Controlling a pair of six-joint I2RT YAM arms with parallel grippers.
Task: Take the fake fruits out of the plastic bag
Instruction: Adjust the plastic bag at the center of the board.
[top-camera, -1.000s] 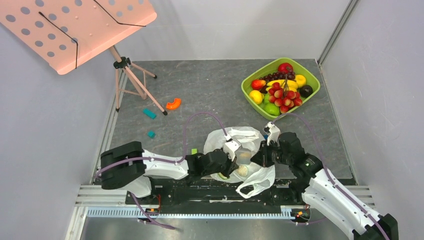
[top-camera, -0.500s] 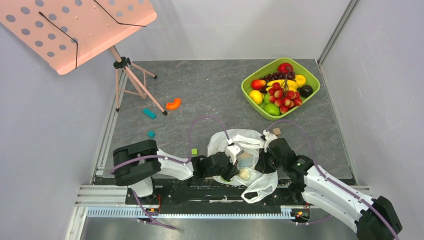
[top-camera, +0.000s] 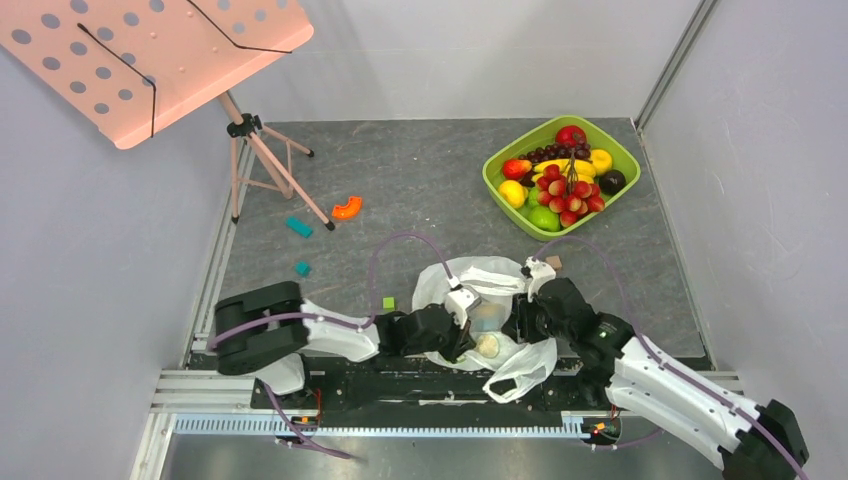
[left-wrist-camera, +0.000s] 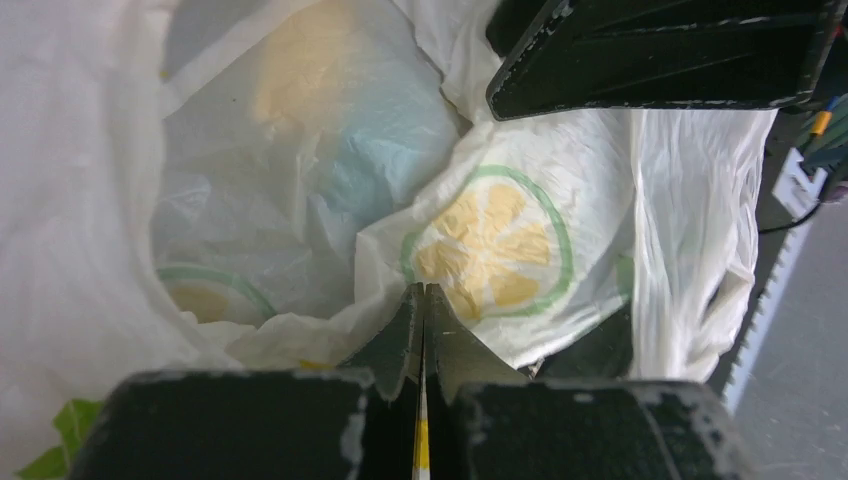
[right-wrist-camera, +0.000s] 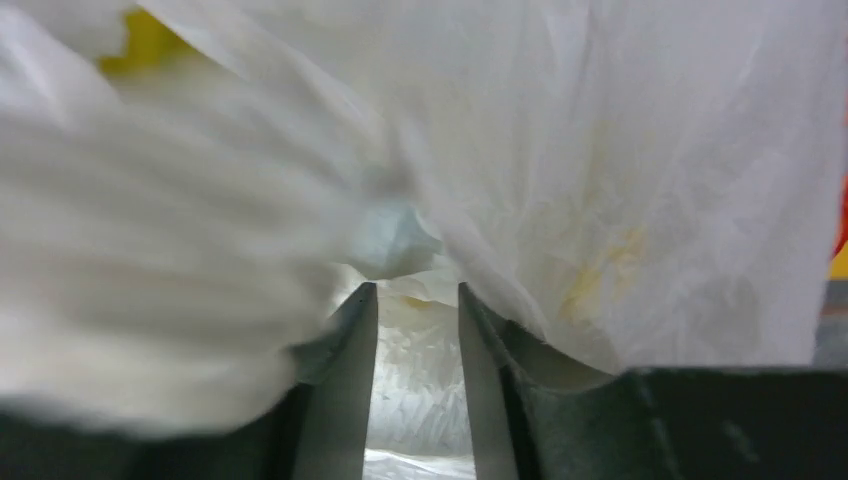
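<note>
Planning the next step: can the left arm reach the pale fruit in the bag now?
Probably not: the left pincer is shut on a fold of the plastic bag, and film seems to cover the pale fruit.

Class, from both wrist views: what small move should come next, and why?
Probably close the right end effector on the plastic bag film at its parted jaws. The left end effector pinches the bag, so both could then spread it open.
</note>
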